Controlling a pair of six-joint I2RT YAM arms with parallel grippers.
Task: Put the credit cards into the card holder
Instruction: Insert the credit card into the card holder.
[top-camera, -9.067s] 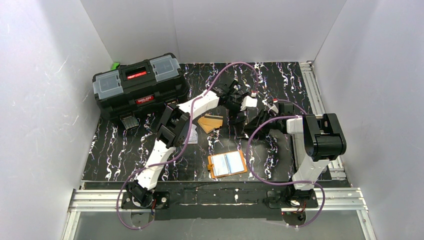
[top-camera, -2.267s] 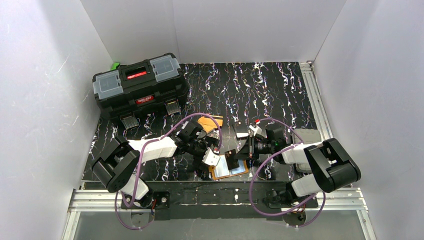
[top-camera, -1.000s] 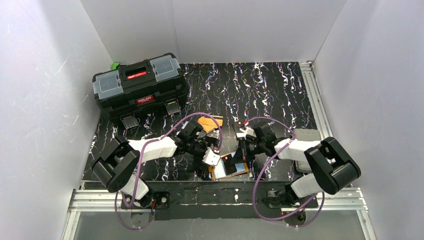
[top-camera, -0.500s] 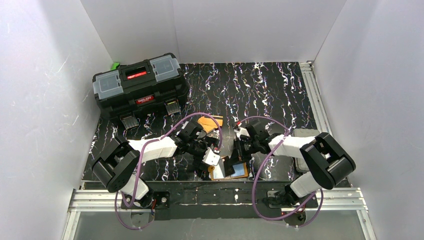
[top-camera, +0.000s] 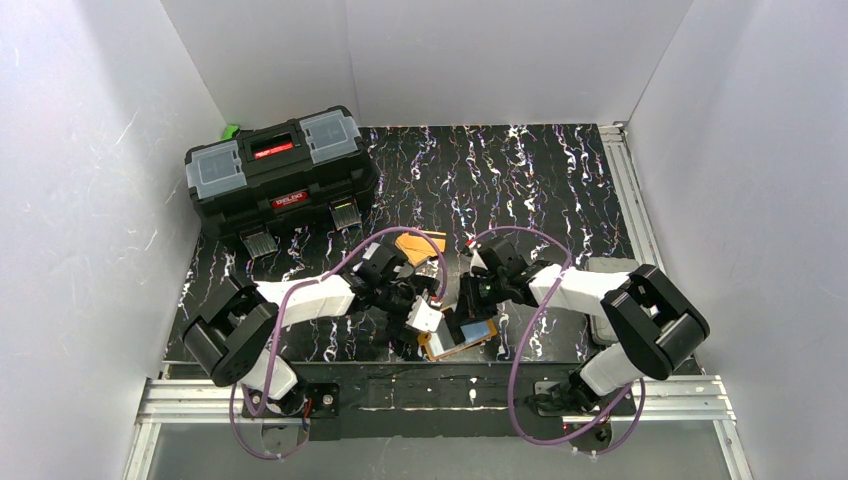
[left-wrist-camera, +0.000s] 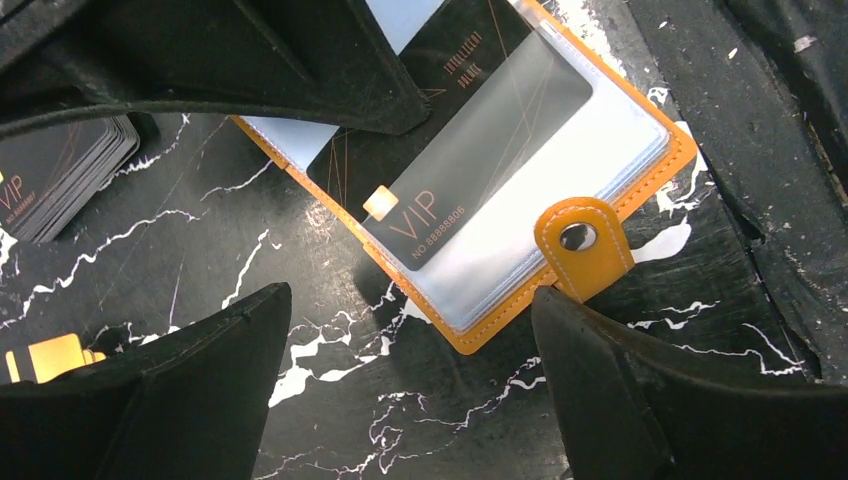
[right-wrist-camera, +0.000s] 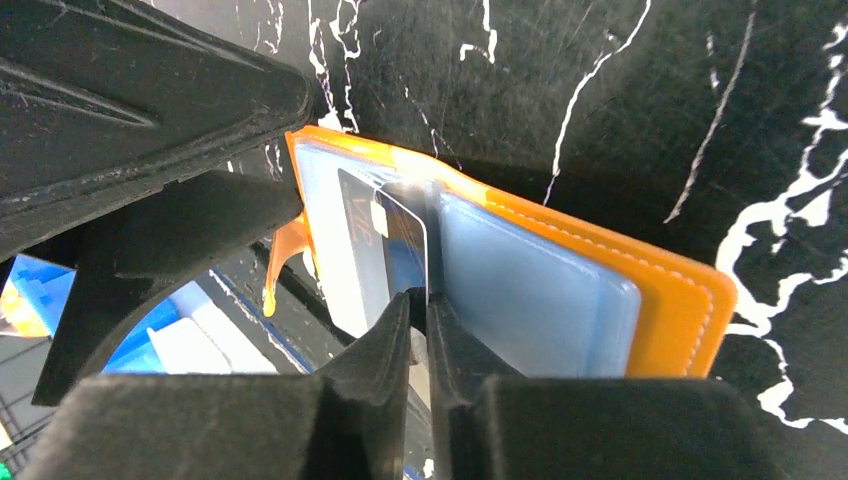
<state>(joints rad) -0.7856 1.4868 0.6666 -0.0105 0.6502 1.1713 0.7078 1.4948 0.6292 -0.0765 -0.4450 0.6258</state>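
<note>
The orange card holder (top-camera: 462, 340) lies open near the table's front edge, its clear sleeves up. It also shows in the left wrist view (left-wrist-camera: 520, 290), with its snap tab (left-wrist-camera: 583, 238) toward me. My right gripper (top-camera: 468, 304) is shut on the edge of a black VIP card (right-wrist-camera: 395, 240), which stands partly inside a sleeve (left-wrist-camera: 470, 150) of the holder (right-wrist-camera: 650, 300). The right gripper's jaws (right-wrist-camera: 420, 296) pinch the card's thin edge. My left gripper (left-wrist-camera: 410, 300) is open and empty, low over the holder's corner; in the top view it (top-camera: 432, 324) is just left of the holder.
Loose orange cards (top-camera: 420, 245) lie behind the grippers. A stack of black cards (left-wrist-camera: 60, 175) and an orange card (left-wrist-camera: 45, 357) lie behind the holder. A big black toolbox (top-camera: 280, 170) stands at the back left. A grey pad (top-camera: 612, 268) is at the right.
Both arms came from the back card pile down to the holder. Over the last second my right gripper moved left with the black card, and the holder has turned a little.
</note>
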